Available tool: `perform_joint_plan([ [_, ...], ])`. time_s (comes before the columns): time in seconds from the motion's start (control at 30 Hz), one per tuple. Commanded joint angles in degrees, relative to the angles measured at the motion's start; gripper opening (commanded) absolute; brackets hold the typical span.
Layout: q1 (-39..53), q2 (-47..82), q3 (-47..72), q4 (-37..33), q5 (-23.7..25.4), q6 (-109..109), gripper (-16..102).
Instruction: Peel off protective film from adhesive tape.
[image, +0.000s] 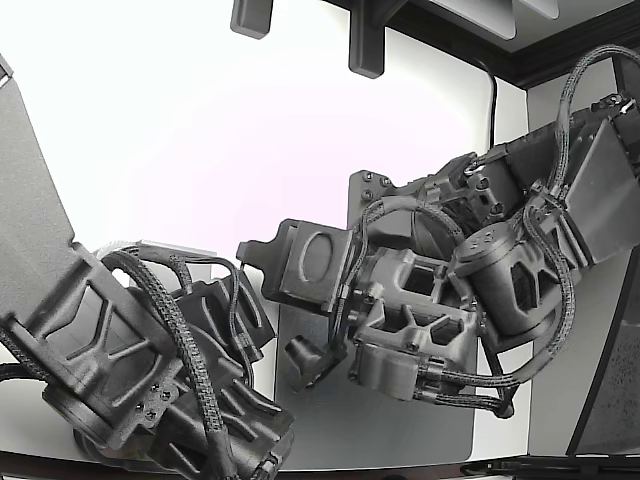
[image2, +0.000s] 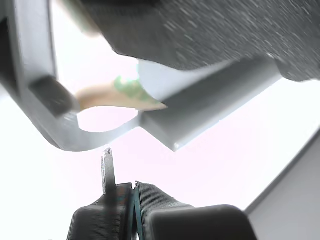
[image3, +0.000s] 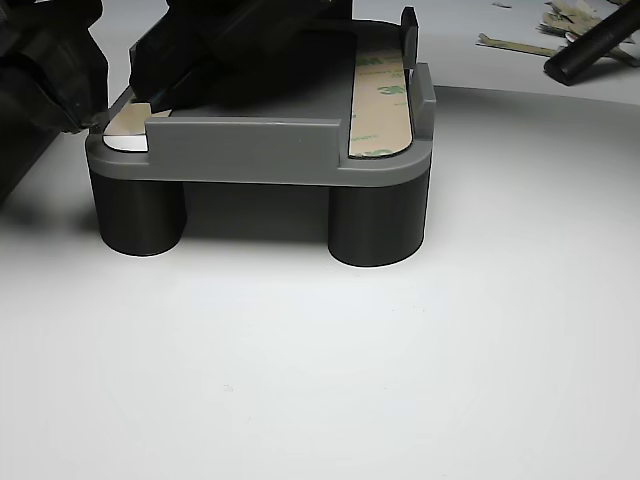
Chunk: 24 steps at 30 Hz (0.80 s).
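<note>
A grey fixture (image3: 240, 150) stands on black round legs. A tape strip with tan, green-printed film (image3: 380, 95) lies along its right side in the other view. A second strip lies on its left side, where the tan film (image3: 130, 115) is folded back off white tape (image3: 125, 143) at the near end. In the wrist view this film (image2: 115, 95) curls up beside the white tape (image2: 165, 80). My gripper (image2: 134, 189) is shut, with a thin metal tip (image2: 107, 167) just short of the fixture's edge (image2: 100, 137). I see nothing held between the jaws. In the other view its dark tip (image3: 98, 122) sits at the film's corner.
In the exterior view two dark arms (image: 150, 360) (image: 480, 270) crowd over a grey plate (image: 400, 430) on the white table. Used film scraps (image3: 560, 20) and a black rod (image3: 590, 50) lie at the far right in the other view.
</note>
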Motion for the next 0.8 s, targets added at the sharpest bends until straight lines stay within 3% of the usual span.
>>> perform_joint_plan([
  [0.0, -1.49, 3.34, -1.05, 1.05, 0.0, 0.53, 1],
  [0.1, -1.58, 3.43, -3.52, 6.68, 0.26, 6.59, 25],
  [0.17, -1.67, 3.69, -4.48, 9.93, 1.76, 9.67, 52],
  [0.27, -1.49, 6.06, -3.08, 10.81, 6.06, 10.99, 65],
  [0.3, -1.23, 7.29, -2.11, 10.28, 7.65, 12.48, 73],
  [0.33, -1.32, 8.96, -1.93, 10.99, 7.21, 12.83, 88],
  [0.37, -1.76, 11.25, -1.41, 10.99, 6.06, 13.45, 96],
  [0.63, -4.48, 32.61, 2.99, 10.9, -0.88, 18.28, 100],
  [0.77, -13.1, 43.86, 8.26, 2.64, -10.99, 17.84, 100],
])
